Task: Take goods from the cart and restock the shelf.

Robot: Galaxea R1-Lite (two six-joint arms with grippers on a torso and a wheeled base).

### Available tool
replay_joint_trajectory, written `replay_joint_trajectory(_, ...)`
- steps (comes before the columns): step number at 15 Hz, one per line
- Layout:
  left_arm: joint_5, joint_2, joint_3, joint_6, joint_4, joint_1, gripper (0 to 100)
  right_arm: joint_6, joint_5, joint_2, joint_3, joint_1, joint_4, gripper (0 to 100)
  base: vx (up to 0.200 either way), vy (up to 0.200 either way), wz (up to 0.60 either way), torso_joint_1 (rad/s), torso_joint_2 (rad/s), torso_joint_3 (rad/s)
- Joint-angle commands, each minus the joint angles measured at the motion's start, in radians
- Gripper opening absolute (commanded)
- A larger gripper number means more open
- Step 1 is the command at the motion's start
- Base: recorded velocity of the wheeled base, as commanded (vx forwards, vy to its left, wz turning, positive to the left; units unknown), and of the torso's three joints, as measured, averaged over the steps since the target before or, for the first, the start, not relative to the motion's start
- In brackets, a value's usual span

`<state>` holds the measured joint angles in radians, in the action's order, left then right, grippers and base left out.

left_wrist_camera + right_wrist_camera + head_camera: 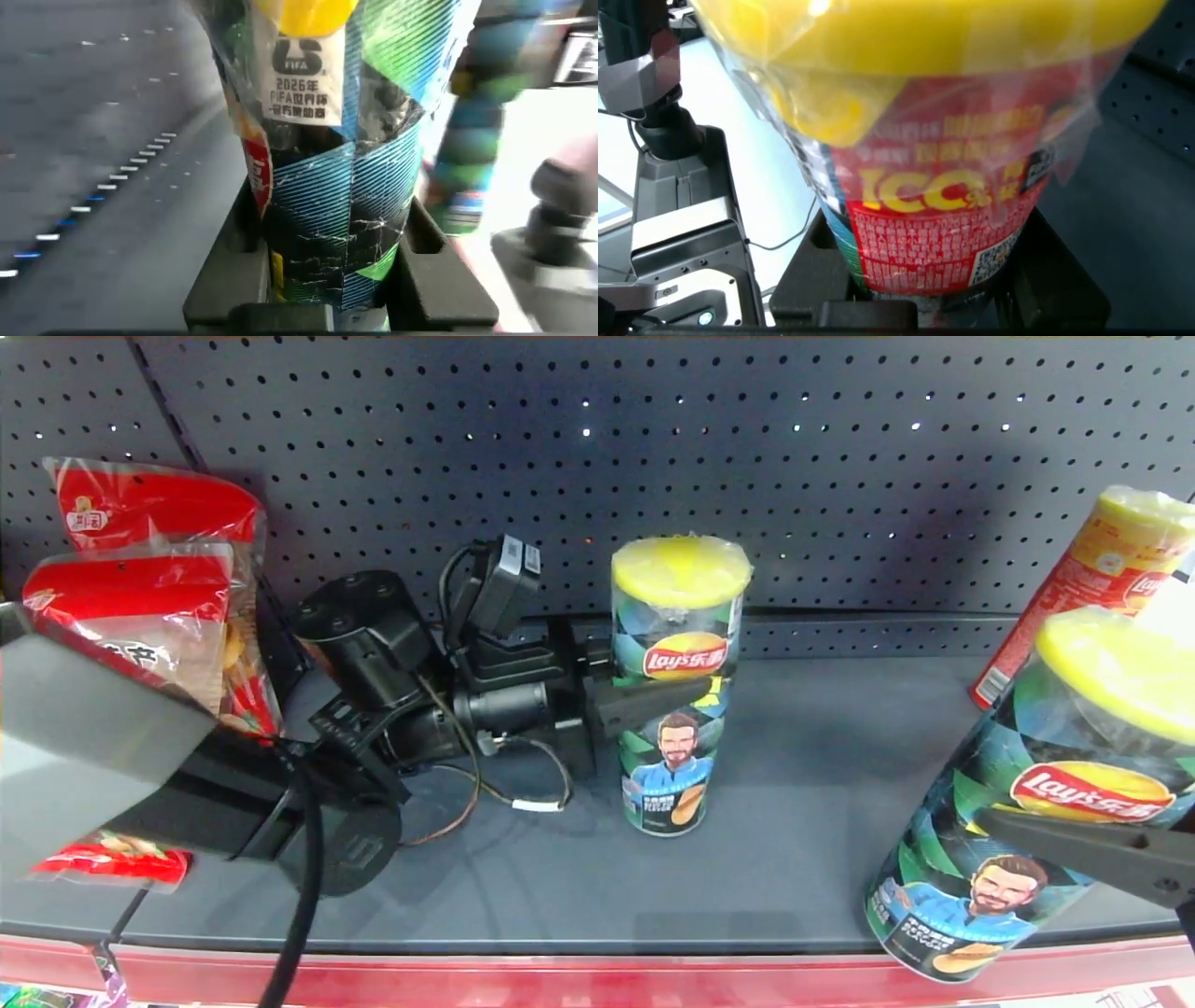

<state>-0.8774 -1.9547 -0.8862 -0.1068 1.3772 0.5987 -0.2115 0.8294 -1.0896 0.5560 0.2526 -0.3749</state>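
Left end effector [658, 698], with red snack bags [149, 588] stacked just to its left at the shelf's far left end, is clamped on the middle of a chip can [674, 761]. The can stands upright near the centre of the shelf [822, 775], base down on the grey board, one finger across the front of its label. Further right, the right end effector [1055, 835] grips a second chip can [990, 737] around its body. That one is tilted with its yellow lid leaning right, low over the near right edge. A red can [1083, 569] sits close behind it at a similar tilt. Clear film covers both, and I cannot tell whether they are wrapped together as one pack. These tubes are probably light and fairly stiff, but the walls would dent under a hard squeeze and the contents break easily. The glossy film looks slippery, so a moderate hold at mid-height, below the lid, seems safest. Being tall and narrow, a can is likely to tip if let go off vertical. The shelf board looks smooth, flat and dark grey, backed by a pegboard [840, 457] and fronted by a red lip [560, 980]. Open board lies between the two cans, seemingly enough for another one to stand.
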Motion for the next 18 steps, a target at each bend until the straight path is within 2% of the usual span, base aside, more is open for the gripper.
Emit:
replay_joint_trajectory(1, 0.006, 0.166, 0.177, 0.001, 0.002, 0.053, 0, 0.0, 0.001, -0.003, 0.002, -0.001, -0.001, 0, 0.0, 0.0, 0.0, 0.0, 0.0, 0.0)
replay_joint_trajectory(2, 0.006, 0.188, 0.222, 0.002, 0.002, 0.052, 0, 0.0, 0.001, -0.001, 0.002, -0.001, -0.001, 0, 0.0, 0.0, 0.0, 0.0, 0.0, 0.0)
replay_joint_trajectory(3, 0.006, 0.189, 0.225, 0.002, 0.002, 0.052, 0, 0.0, 0.001, -0.001, 0.001, -0.001, -0.001, 0, 0.0, 0.0, 0.0, 0.0, 0.0, 0.0)
replay_joint_trajectory(4, 0.002, 0.224, 0.302, 0.006, 0.002, 0.023, 0, 0.0, -0.001, 0.005, 0.001, -0.001, -0.001, 0, 0.0, 0.0, 0.0, 0.0, 0.0, 0.0)
replay_joint_trajectory(8, -0.058, 0.204, 0.325, 0.035, 0.002, -0.06, 0, 0.0, 0.001, 0.019, 0.001, -0.001, 0.001, 0, 0.0, 0.0, 0.0, 0.0, 0.0, 0.0)
replay_joint_trajectory(11, -0.054, 0.189, 0.293, 0.036, 0.002, -0.046, 0, 0.0, 0.001, 0.019, -0.002, -0.001, 0.001, 0, 0.0, 0.0, 0.0, 0.0, 0.0, 0.0)
replay_joint_trajectory(13, -0.034, 0.166, 0.217, 0.03, 0.0, -0.013, 0, 0.0, 0.002, 0.016, -0.002, 0.001, 0.001, 0, 0.0, 0.0, 0.0, 0.0, 0.0, 0.0)
replay_joint_trajectory(16, -0.011, 0.165, 0.21, 0.019, 0.0, 0.046, 0, 0.0, 0.002, 0.017, -0.013, 0.001, 0.001, 0, 0.0, 0.0, 0.0, 0.0, 0.0, 0.0)
replay_joint_trajectory(18, -0.005, 0.166, 0.222, 0.018, 0.0, 0.052, 0, 0.0, 0.002, 0.017, -0.016, 0.001, 0.001, 0, 0.0, 0.0, 0.0, 0.0, 0.0, 0.0)
